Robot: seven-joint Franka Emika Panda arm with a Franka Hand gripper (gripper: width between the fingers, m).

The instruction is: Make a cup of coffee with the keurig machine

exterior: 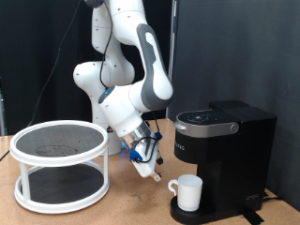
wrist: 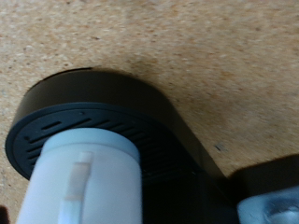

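The cup [exterior: 188, 191] is seen standing upright on the round drip base [exterior: 187, 215] of the keurig machine [exterior: 223, 159], under the overhanging brew head, with its handle turned to the exterior view's left. The lid of the machine appears closed. In the wrist view the cup [wrist: 89, 182] is seen from above on the black slotted base [wrist: 56, 117], with bare desk [wrist: 187, 47] beyond it. The end effector [exterior: 148, 167] is held low, just to the exterior view's left of the cup and slightly above its rim, apart from it, so that the cup lies to the exterior view's right of the fingers. Whether the fingers are spread or closed cannot be told from either view, and nothing is seen between them. The cup's long axis is vertical. Open desk [exterior: 131, 202] lies between the machine and a white two-tier round rack [exterior: 61, 164] at the exterior view's left, which leaves room for the arm on that side; on the right, movement is bounded by the machine's body and its overhang above the cup.
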